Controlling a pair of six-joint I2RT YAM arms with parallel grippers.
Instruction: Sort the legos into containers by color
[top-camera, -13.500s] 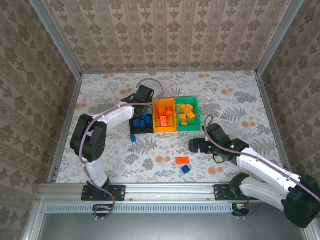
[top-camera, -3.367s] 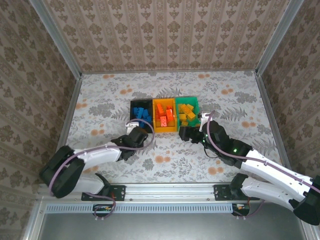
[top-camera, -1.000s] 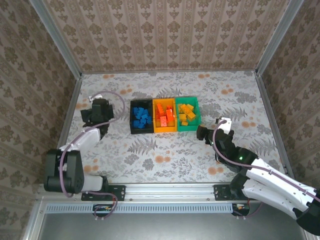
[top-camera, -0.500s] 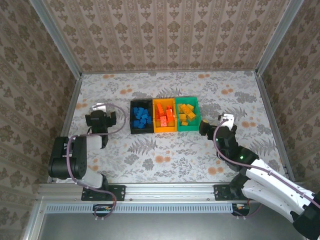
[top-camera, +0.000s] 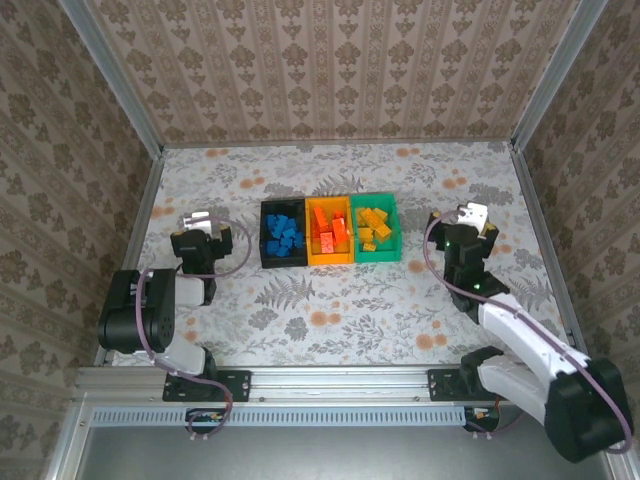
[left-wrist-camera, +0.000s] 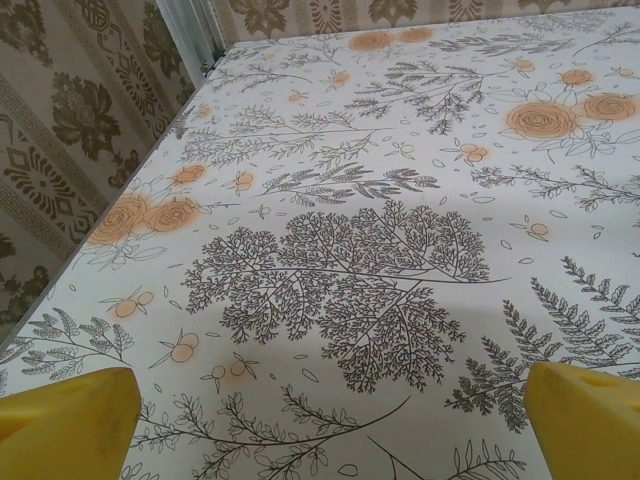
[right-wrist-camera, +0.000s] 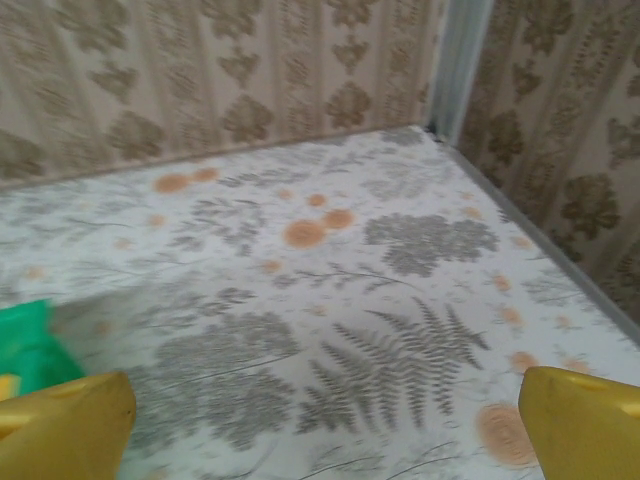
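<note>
Black plastic bin (top-camera: 283, 262) holds blue lego bricks (top-camera: 284, 232), orange-yellow bin (top-camera: 330, 259) red-orange bricks (top-camera: 328, 233), green bin (top-camera: 377, 255) yellow-orange bricks (top-camera: 372, 226). Left gripper (left-wrist-camera: 325, 410), right gripper (right-wrist-camera: 322, 412): both spread wide.

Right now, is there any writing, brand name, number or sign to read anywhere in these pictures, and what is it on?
No text can be read anywhere.
The black bin, orange-yellow bin and green bin show no label.
The legos are too small to show any lettering.
The table and walls carry only floral patterns, no words.
</note>
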